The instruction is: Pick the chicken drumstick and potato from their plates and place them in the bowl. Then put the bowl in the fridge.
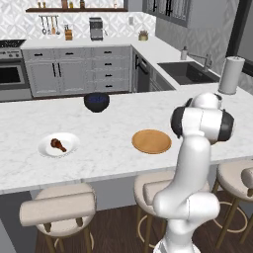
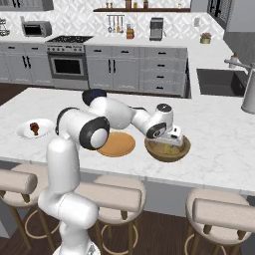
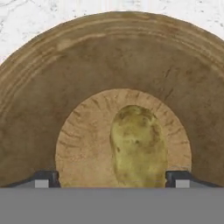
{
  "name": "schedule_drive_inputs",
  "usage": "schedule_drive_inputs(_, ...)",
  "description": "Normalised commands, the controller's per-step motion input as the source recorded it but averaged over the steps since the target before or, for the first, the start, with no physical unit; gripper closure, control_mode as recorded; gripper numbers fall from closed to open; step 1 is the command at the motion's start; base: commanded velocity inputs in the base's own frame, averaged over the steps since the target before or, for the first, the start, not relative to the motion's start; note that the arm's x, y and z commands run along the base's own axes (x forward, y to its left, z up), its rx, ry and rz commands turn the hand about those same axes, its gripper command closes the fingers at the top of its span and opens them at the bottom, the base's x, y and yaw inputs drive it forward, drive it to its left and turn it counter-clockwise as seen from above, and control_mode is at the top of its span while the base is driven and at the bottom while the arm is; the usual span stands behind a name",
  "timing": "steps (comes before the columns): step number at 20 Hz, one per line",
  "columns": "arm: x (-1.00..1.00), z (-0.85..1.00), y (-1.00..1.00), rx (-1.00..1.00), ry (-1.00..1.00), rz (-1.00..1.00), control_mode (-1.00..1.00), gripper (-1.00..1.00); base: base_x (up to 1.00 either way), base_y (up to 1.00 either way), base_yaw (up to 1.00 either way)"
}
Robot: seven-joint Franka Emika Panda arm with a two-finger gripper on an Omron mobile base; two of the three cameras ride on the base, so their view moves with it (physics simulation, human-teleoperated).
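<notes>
From the hand view the potato (image 3: 139,146) lay on the floor of the bowl (image 3: 87,65), between the widely spread fingertips (image 3: 43,178) of the gripper (image 3: 113,178), apparently free of both, though contact was hard to judge. The right base view showed the bowl just beside the wooden plate (image 2: 117,144) (bare), and the chicken drumstick (image 2: 34,127) on the white plate (image 2: 24,132) well beyond that.

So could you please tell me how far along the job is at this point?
Done: the potato lies on the floor of the wooden bowl. In hand: nothing; the gripper hangs open over it. Left: the chicken drumstick sits on the white plate, then the bowl goes into the fridge.
</notes>
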Motion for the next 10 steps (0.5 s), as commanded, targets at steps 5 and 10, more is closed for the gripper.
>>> schedule_drive_inputs(5, -0.52, 0.8, 0.98, -0.06, -0.1, -0.01, -1.0, -1.0, 0.0, 0.0, 0.0)
schedule_drive_inputs(10, -0.2, 0.91, 0.91, 0.0, 0.05, 0.01, -1.0, -1.0, 0.0, 0.0, 0.0)
